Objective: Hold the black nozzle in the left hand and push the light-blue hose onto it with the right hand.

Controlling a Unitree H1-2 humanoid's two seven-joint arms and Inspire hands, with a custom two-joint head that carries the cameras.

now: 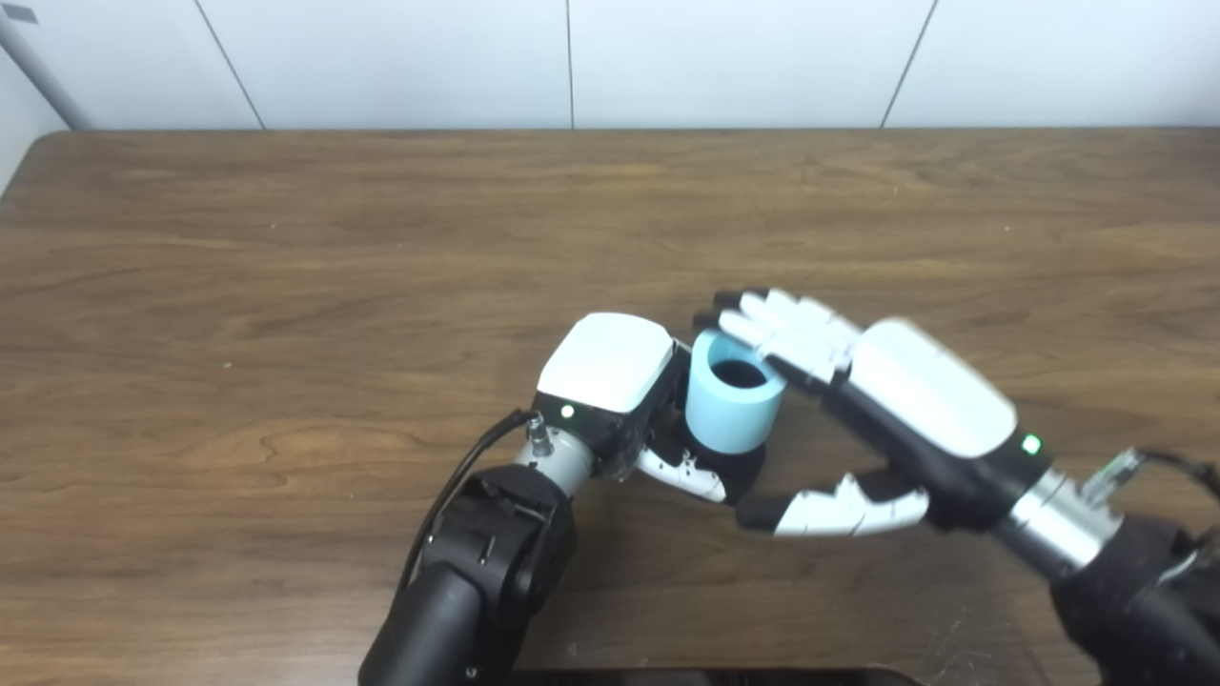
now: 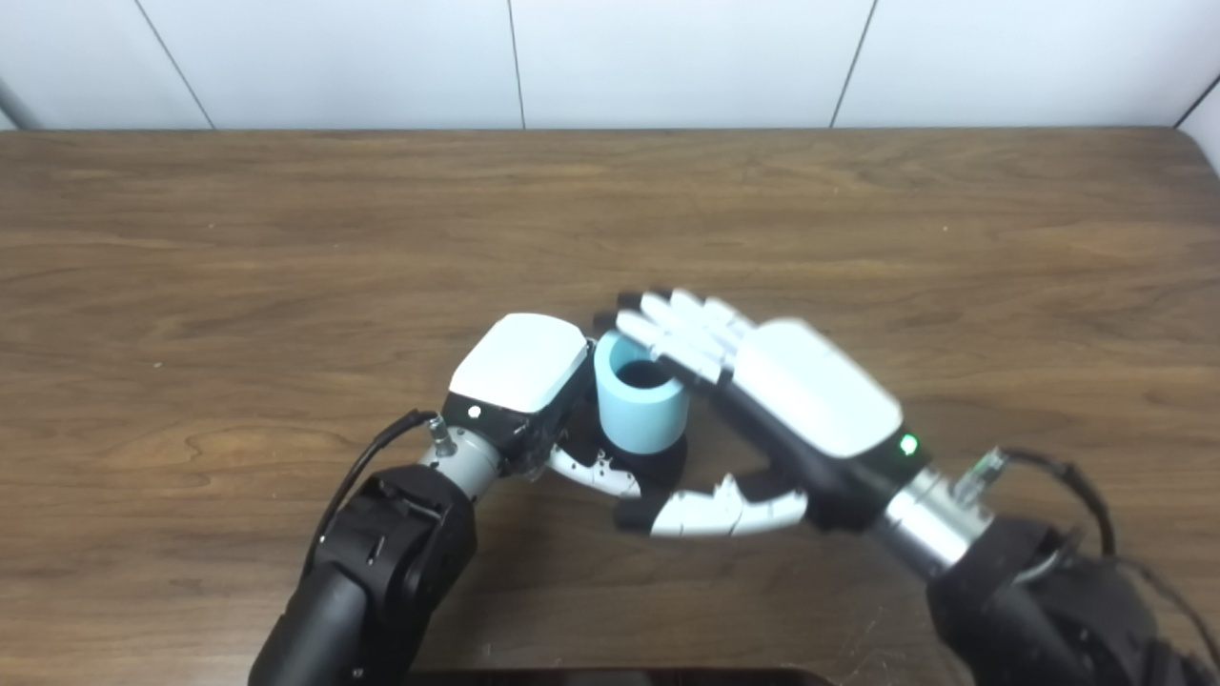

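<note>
Hose (image 1: 729, 405), a short light-blue sleeve, stands upright between our two hands near the middle of the counter (image 1: 286, 286), its open mouth facing up and its lower end sitting on a black piece we take to be the nozzle (image 1: 748, 460), of which only a dark rim shows below it. Our left hand (image 1: 610, 376) presses in from the left with its fingers curled around the base, so we judge it closed on the nozzle, though the grip itself is mostly hidden. Our right hand (image 1: 886, 400) lies spread and flat, fingertips (image 1: 753, 319) over the hose's top rim and thumb held low and apart in front; it grips nothing. To seat the hose well, we should bear straight down along its axis with the flat fingers, keep the left hand firm so the nozzle cannot tip or slide, and press evenly across the rim, not on one edge, which could cock the sleeve. How deep it already sits we cannot tell. The counter is dark wood grain, bare around us, and behind it runs a white panelled wall (image 1: 572, 57).
</note>
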